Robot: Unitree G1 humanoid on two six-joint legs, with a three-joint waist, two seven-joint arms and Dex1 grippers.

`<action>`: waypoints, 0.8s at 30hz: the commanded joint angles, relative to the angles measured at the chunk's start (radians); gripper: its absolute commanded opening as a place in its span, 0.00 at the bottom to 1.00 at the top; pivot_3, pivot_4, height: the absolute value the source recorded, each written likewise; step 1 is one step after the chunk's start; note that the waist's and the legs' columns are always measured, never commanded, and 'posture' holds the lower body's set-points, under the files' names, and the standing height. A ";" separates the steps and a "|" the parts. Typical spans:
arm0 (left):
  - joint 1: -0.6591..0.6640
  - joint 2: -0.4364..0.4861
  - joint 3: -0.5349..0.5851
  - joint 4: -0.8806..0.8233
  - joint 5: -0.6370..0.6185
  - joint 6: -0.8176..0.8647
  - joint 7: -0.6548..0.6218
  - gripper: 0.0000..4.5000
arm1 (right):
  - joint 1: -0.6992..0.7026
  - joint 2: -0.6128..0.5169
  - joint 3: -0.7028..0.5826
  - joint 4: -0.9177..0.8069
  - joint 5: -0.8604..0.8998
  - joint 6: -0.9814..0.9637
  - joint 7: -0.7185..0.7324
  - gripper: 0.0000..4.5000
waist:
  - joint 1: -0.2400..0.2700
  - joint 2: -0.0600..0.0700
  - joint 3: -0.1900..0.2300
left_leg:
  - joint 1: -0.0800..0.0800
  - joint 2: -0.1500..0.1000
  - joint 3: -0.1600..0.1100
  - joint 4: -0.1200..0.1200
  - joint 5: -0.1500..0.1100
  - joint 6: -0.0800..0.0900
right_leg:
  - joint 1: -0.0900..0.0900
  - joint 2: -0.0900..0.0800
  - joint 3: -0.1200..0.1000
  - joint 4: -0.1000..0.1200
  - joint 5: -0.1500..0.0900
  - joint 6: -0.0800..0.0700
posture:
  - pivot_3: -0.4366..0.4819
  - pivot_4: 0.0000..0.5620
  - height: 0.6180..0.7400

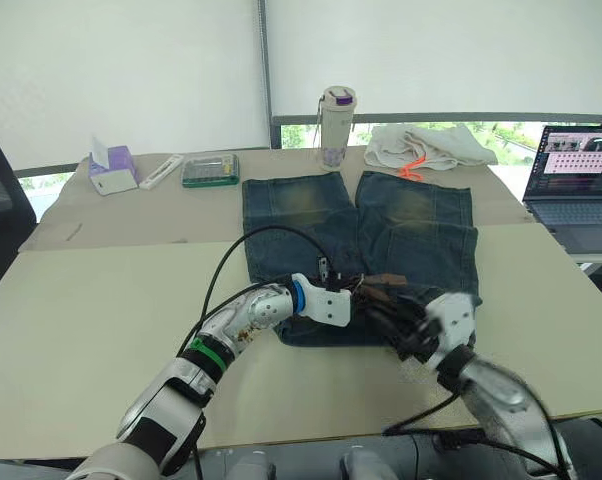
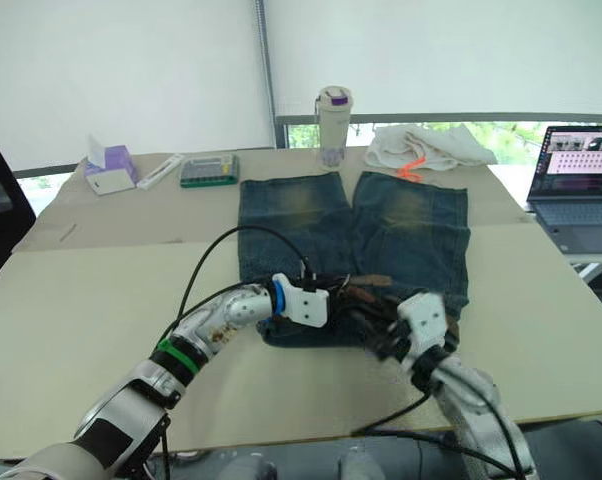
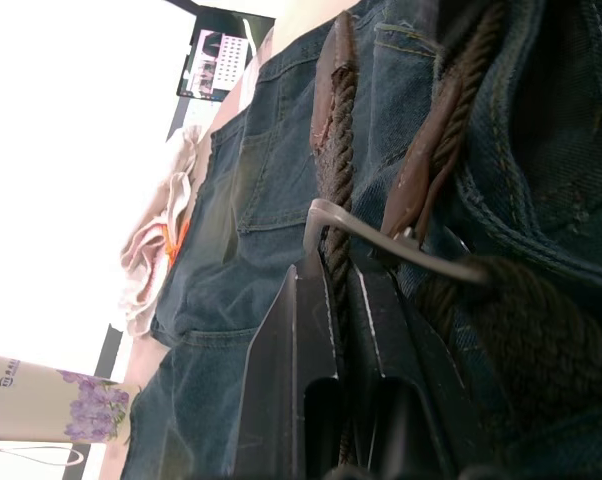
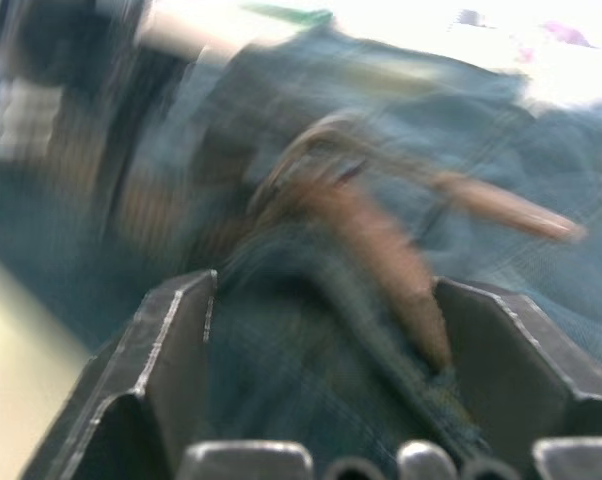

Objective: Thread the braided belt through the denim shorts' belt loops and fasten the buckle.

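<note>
Denim shorts (image 1: pixel 366 245) flat on the beige table (image 1: pixel 101 320), waistband toward the near edge, legs pointing away toward the far side. Braided belt (image 3: pixel 333 165) bunched at the waistband, right at the middle of the shorts, with a brown leather end (image 1: pixel 386 281) showing between the two grippers. Buckle (image 3: pixel 381 240) resting against the denim, its silver bar crossing just ahead of the left fingertips (image 3: pixel 316 300).

Left gripper (image 1: pixel 356 292) at the waistband, reaching in from the left; black fingers drawn together and clamped on the braided strap, as seen in the left wrist view. Right gripper (image 1: pixel 406 325) at the waistband's near-right part, close beside the left one; fingers (image 4: pixel 166 340) spread apart with denim and the blurred brown strap between them, gripping nothing. Belt loops too small and too hidden by the grippers to pick out.

Wide bare tabletop to the left of the shorts and a bare strip to their right, up to the right table edge. Narrow margin only between waistband and near table edge. Far side more crowded: bottle (image 1: pixel 336 125) just beyond the left leg hem, crumpled towel (image 1: pixel 426 148) beyond the right leg, tissue box (image 1: pixel 113 168), white marker (image 1: pixel 161 171) and a green case (image 1: pixel 210 169) far left. Laptop (image 1: pixel 579 185) off the right side, well apart from the shorts.
</note>
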 commanded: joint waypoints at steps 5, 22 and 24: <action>-0.003 0.009 -0.018 -0.007 0.023 -0.057 0.050 0.00 | -0.146 0.172 -0.234 -0.022 0.625 0.361 -0.421 0.83 | 0.001 0.000 0.000 | -0.001 -0.001 0.000 0.000 0.000 0.000 | -0.002 -0.001 0.000 0.001 0.000 0.000 | 0.48 0.27 1.00; 0.041 0.010 0.005 -0.036 -0.125 -0.118 -0.035 0.29 | -0.190 0.147 -0.286 0.016 0.734 0.420 -0.566 0.00 | -0.001 0.001 -0.001 | -0.001 -0.001 0.000 0.000 0.000 0.000 | -0.002 -0.001 0.000 0.004 0.000 0.001 | 0.48 0.27 1.00; 0.077 0.011 0.039 -0.070 -0.226 -0.126 -0.068 0.43 | -0.184 0.093 -0.300 0.015 0.725 0.434 -0.533 0.00 | -0.001 0.001 -0.001 | -0.001 -0.001 0.000 0.000 0.000 0.000 | -0.002 -0.001 0.000 0.004 0.000 0.001 | 0.48 0.27 1.00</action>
